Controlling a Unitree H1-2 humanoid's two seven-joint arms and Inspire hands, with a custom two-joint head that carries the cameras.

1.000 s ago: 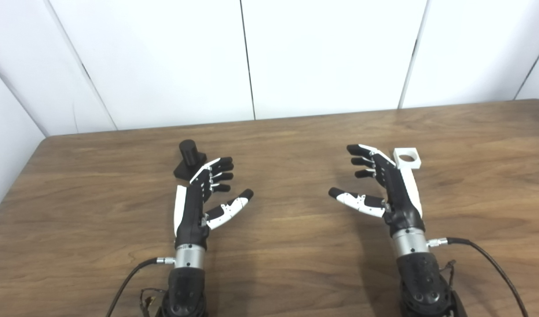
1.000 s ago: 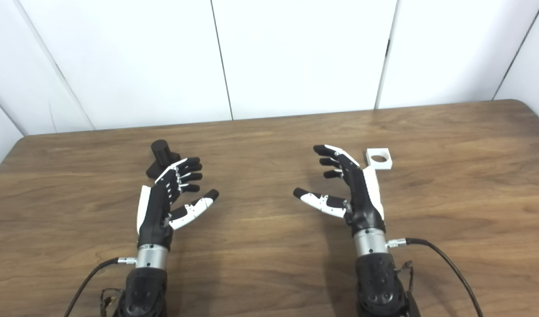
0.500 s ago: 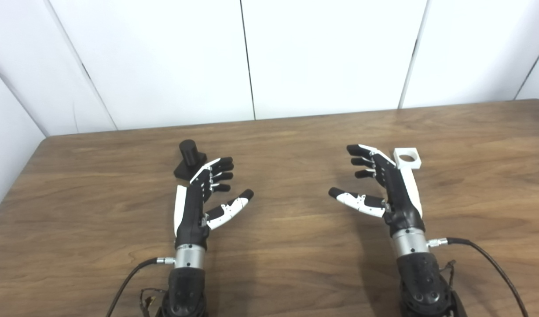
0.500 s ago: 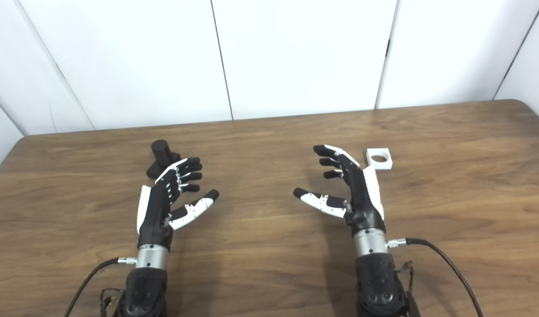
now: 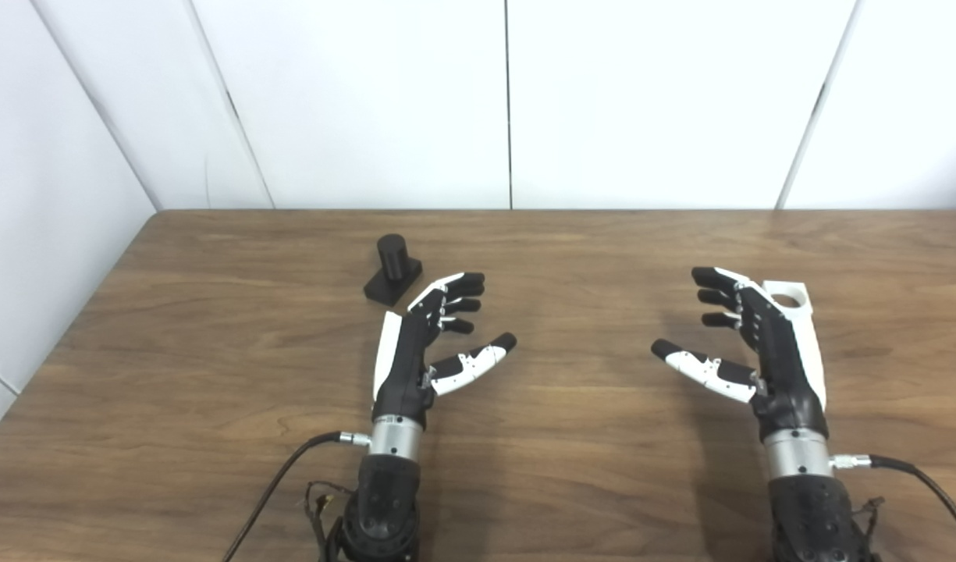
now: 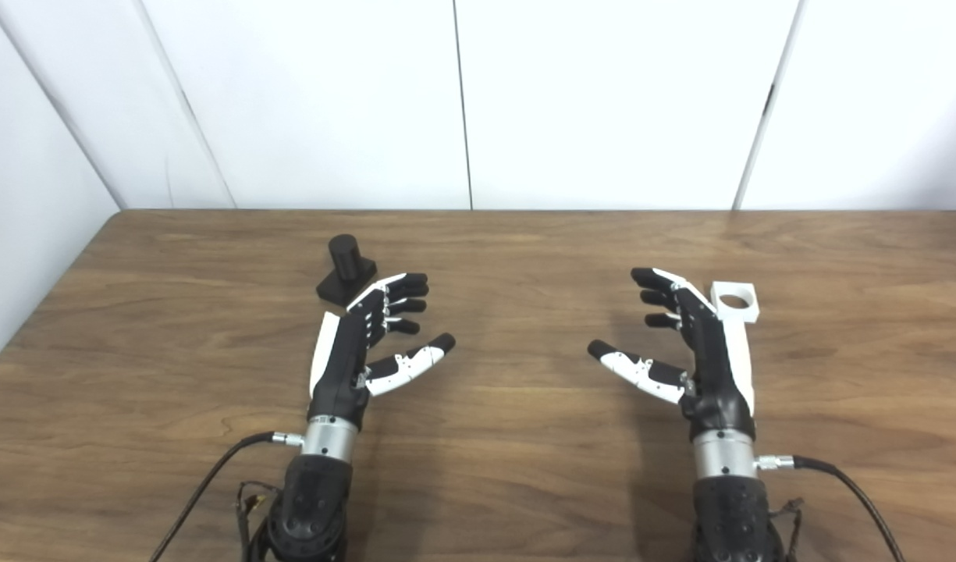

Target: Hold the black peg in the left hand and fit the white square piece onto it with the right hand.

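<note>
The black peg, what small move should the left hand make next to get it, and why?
Probably ease the left hand forward and a little left toward the black peg. The hand is open and empty, and the peg stands upright on the table to the left of its fingers, untouched.

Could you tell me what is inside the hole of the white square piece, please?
Nothing: the white piece lies on the table with its round hole empty. The right hand hides its near left corner.
</note>
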